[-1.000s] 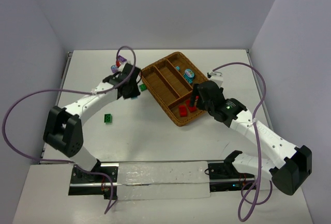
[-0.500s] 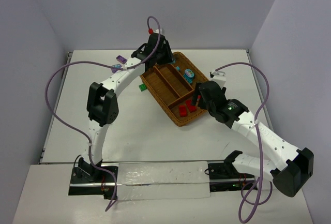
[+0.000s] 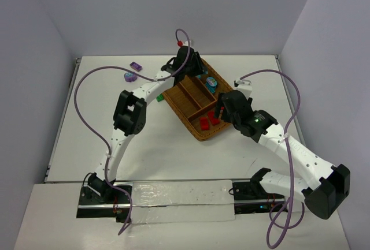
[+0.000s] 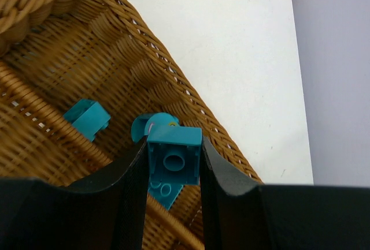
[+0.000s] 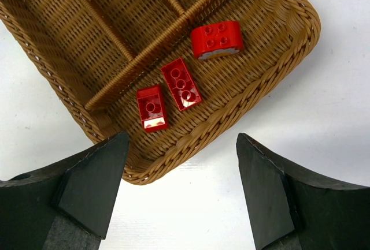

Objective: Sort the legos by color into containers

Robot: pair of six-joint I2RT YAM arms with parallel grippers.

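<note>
Left hand pinches one teal brick; right hand gapes over three red bricks.

Top view looks down from behind the arms over the white bench; both wrist views peer closely into the brown woven wicker tray, shared by all.

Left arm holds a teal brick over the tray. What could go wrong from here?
1. The left gripper holds the teal brick close to the tray's outer rim; released here, it might bounce off the teal pieces below and out.
2. The right gripper hangs open over the red bricks in the same tray, so the two may collide.
</note>
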